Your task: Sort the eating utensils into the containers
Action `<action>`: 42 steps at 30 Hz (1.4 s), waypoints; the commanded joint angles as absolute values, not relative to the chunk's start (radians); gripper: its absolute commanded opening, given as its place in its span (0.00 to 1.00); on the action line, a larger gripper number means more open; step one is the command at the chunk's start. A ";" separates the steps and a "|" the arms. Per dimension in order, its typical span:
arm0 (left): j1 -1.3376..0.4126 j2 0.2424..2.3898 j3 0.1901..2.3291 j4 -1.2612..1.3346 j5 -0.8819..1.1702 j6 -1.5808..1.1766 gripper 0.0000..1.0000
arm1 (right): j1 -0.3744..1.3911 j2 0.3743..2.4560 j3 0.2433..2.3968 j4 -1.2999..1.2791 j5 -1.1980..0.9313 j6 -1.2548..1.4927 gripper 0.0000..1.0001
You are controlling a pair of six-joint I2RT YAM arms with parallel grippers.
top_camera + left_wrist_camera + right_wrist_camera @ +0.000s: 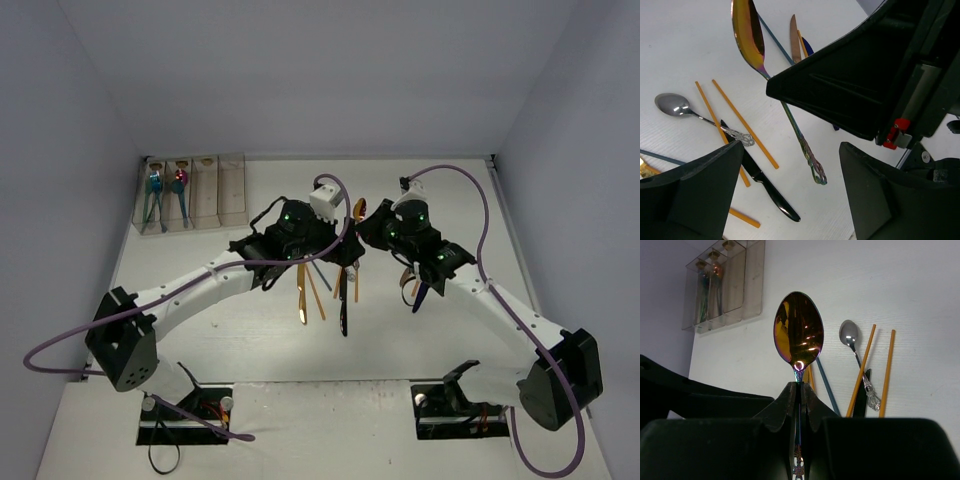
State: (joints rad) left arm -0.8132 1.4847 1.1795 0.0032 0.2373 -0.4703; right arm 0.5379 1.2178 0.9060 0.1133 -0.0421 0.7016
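The right gripper (800,396) fills the bottom of its own wrist view, its jaws pressed tight on the thin handle of an iridescent spoon (798,330). The oval bowl of the spoon rises just past the fingertips, glossy, with copper-orange in the middle and purple and blue toward the rim. Its long axis runs straight out from the jaws, bowl leading, toward the far side of the table (330,360).

In the left wrist view the same spoon lies on a diagonal, with the bowl at the upper left and an ornate, rainbow-tinted handle end at the lower middle. The black body of the right gripper covers part of the handle. The left gripper (790,167) hangs close by with its fingers spread wide and the end of the spoon's handle between them.

Around the spoon, on the table, lie a silver spoon (672,105) with a patterned handle, several orange sticks (742,122) and a black knife (767,187). Farther off is a copper knife (794,42) beside something dark blue that is mostly hidden.

From above, the two grippers meet near the table's middle and their dark bodies hide most of the held spoon. The containers (190,190) stand well apart at the far left. The two leftmost bins hold utensils in teal and blue-pink, and their shapes are hard to make out through the clear walls.
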 commanded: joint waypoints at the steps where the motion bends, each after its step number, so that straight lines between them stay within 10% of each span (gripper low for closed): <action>1: -0.834 1.507 1.252 0.071 0.227 -0.495 0.71 | 0.545 1.172 0.904 0.227 -0.062 0.729 0.00; 14: -0.839 1.540 1.269 0.035 0.194 -0.512 0.00 | 0.546 1.144 0.865 0.267 -0.062 0.736 0.05; 33: -0.401 1.507 1.292 -0.275 0.015 -0.332 0.00 | 0.443 1.054 0.772 0.188 0.068 0.604 0.98; 42: -0.064 1.716 1.541 -0.323 -0.050 -0.166 0.00 | 0.388 1.026 0.722 0.120 0.078 0.516 1.00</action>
State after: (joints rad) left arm -0.1684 1.6459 1.4037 -0.3291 -0.0138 -0.2772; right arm 0.3919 1.0615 0.7238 0.1183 0.0391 0.5840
